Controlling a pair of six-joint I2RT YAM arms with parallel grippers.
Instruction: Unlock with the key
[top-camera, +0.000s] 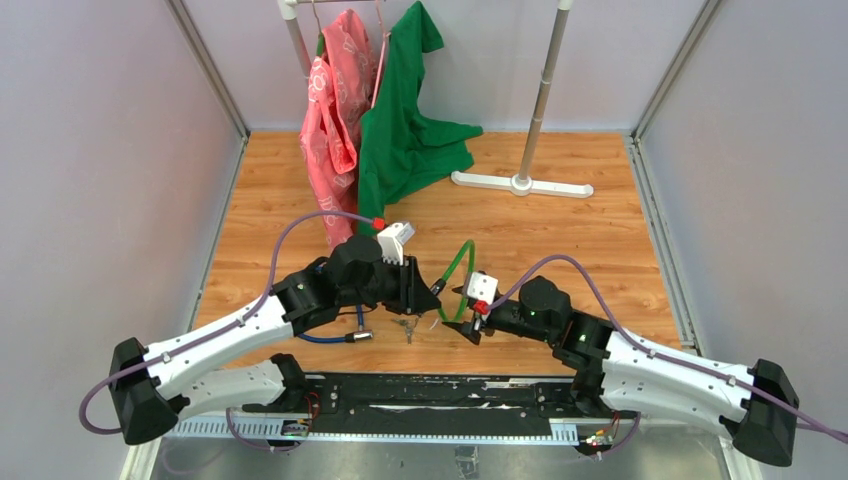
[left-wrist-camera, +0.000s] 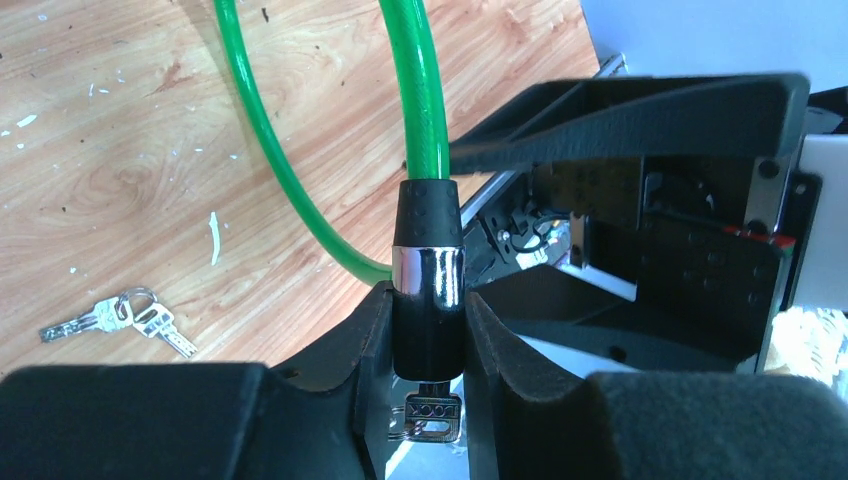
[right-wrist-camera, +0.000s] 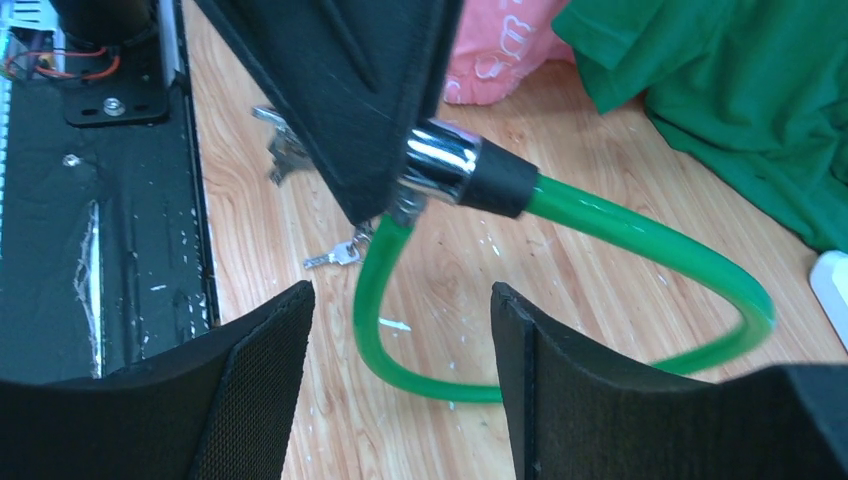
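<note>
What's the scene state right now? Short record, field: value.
left hand: shut on lock barrel
right hand: open, empty, barrel just ahead of its fingers
key: head showing at the barrel's end, no hand on it
cable: green, loops out from the barrel
spare keys: loose on table, untouched
unlocked: cannot tell

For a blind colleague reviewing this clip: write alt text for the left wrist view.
The left gripper clamps the black-and-chrome lock barrel of a green cable between its fingers, with a key head showing just beneath it. A bunch of keys lies on the wooden table to the left.
</note>
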